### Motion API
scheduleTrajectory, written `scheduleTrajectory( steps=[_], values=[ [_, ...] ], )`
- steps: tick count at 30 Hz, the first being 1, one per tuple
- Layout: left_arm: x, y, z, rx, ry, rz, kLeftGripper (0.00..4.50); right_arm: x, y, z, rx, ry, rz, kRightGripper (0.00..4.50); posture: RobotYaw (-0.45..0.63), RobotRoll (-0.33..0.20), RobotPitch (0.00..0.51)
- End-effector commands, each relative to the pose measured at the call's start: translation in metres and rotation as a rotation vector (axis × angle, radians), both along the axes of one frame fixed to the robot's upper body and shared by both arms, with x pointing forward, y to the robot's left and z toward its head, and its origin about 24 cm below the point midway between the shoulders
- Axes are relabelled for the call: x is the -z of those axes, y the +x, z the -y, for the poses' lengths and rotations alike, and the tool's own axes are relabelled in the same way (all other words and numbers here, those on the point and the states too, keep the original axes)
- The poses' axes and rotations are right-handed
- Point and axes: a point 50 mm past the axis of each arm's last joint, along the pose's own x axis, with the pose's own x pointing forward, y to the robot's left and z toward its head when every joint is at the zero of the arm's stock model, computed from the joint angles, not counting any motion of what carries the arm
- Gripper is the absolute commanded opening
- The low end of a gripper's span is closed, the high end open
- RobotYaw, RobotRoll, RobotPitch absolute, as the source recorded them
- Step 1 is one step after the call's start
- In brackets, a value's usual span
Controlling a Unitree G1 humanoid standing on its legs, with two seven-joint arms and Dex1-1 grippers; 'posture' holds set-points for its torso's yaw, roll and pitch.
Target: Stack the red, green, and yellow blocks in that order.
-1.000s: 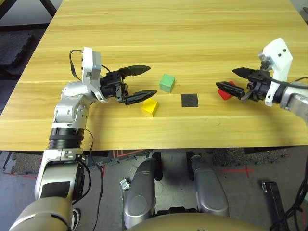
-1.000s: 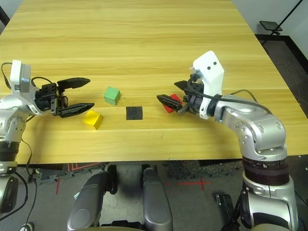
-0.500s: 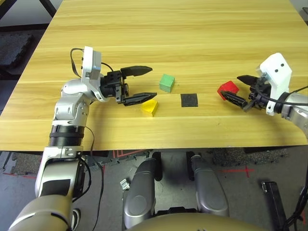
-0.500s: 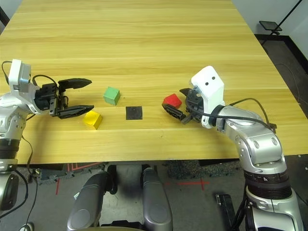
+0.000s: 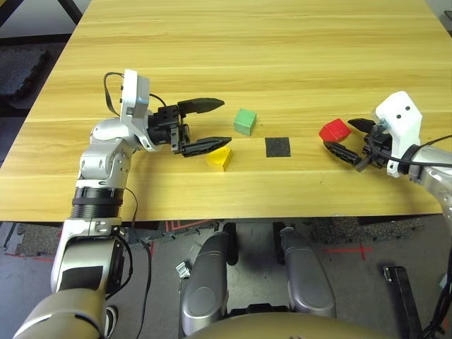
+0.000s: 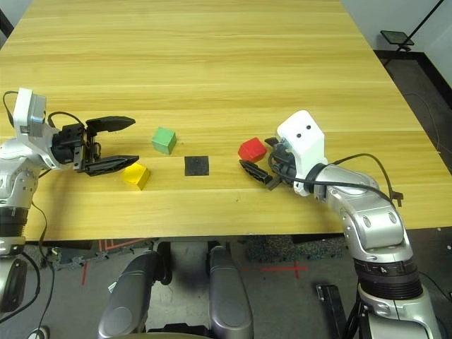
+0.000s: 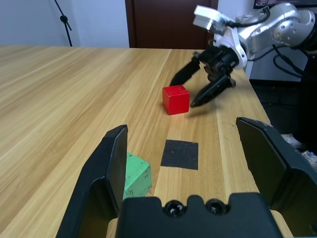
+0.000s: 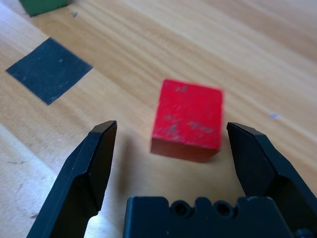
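Nothing is stacked yet: all 3 cubes sit apart on the worktop [image 5: 233, 42], so the whole build is left, as far as the pictures show. The red block [image 5: 334, 131] rests right of centre in the head view, just ahead of the right gripper [image 5: 348, 138], whose jaws stand wide apart and empty; in the right wrist view the cube lies between and just past the 2 black tips, untouched, so a grasp looks like the step in hand. The green block [image 5: 245, 121] sits near the middle, and the yellow block [image 5: 220, 157] lies below and to its left, just beside the lower tip of the left gripper [image 5: 212, 124], whose jaws are also spread wide and hold nothing. A flat black square patch [image 5: 277, 147] lies between the green and red cubes, probably the spot for the stack, though that is a guess. Still to do: red down as the base, then green on it, then yellow on top. The blocks are plain matte cubes with crisp edges and flat faces, of equal size, so they should seat squarely; the red one shows faint scuffs on its top face. The worktop is pale wood with long straight grain and a smooth, slightly glossy finish.
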Motion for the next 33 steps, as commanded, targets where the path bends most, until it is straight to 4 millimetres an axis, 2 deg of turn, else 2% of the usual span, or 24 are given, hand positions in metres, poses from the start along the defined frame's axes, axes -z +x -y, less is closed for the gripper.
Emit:
scheduleTrajectory(
  steps=[1,10,13,18,27,31,33],
  values=[
    [0.002,-0.003,0.0,0.006,0.008,-0.009,4.46,0.009,-0.001,0.001,0.009,-0.004,-0.014,4.5,0.14,0.033,0.315],
    [0.001,-0.003,0.001,0.0,0.003,-0.012,4.46,0.017,0.006,0.005,0.023,-0.005,-0.001,4.5,0.15,0.044,0.317],
    [0.0,-0.003,0.002,-0.001,0.0,-0.012,4.5,0.016,0.01,0.006,0.02,-0.003,0.013,3.86,0.15,0.046,0.317],
    [0.002,-0.004,0.004,-0.007,-0.008,-0.019,4.5,0.017,0.012,0.002,0.0,0.013,0.015,2.1,0.16,0.05,0.318],
    [0.003,-0.005,0.004,-0.021,-0.019,-0.029,4.5,0.014,0.017,-0.003,-0.066,-0.028,0.047,2.03,0.18,0.049,0.313],
    [0.003,-0.005,0.004,-0.023,-0.021,-0.028,4.5,0.001,0.022,-0.007,-0.139,-0.028,0.063,2.03,0.18,0.049,0.31],
    [0.002,-0.005,0.004,-0.029,-0.023,-0.024,4.5,-0.015,0.025,-0.011,-0.255,-0.035,0.058,2.03,0.18,0.046,0.306]
  ],
)
